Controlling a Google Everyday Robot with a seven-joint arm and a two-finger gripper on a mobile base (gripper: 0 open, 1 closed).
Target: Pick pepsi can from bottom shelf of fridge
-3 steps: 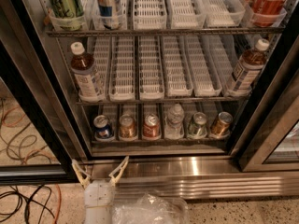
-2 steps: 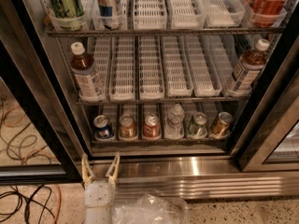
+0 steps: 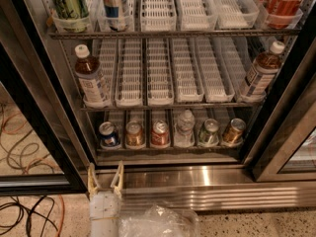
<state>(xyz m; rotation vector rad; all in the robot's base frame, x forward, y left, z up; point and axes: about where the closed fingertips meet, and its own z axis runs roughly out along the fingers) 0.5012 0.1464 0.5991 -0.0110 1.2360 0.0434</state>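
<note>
Over the last 1 second the 2 cream-coloured fingers of the white two-finger gripper [image 3: 105,166] have been drawn in from a wide splay to a narrower, near-parallel stance. A clear gap is still seen between them and nothing is held. The gripper is found low in the view, in front of the stainless steel sill [image 3: 197,174] of the tall black-framed display fridge [image 3: 279,100], outside the cabinet and below the level of the cans. Its position has scarcely shifted; only the finger spread has altered.

The small blue pepsi can with a silver top [image 3: 108,135] stands upright at the far left of the lowest wire shelf with white slotted lanes [image 3: 168,150], first in a row of 6 containers. It is just beside an orange-brown can [image 3: 134,134], and a red can [image 3: 160,133] follows. The can sits up and slightly right of the gripper, well apart from it, and has not been disturbed.

The narrowing is judged to be a pre-shaping of the fingers to the can's width, so the approach is taken to be only beginning. A lift over the sill and a reach inward are still needed, and the neighbouring orange-brown can leaves little room for the right finger.
</note>
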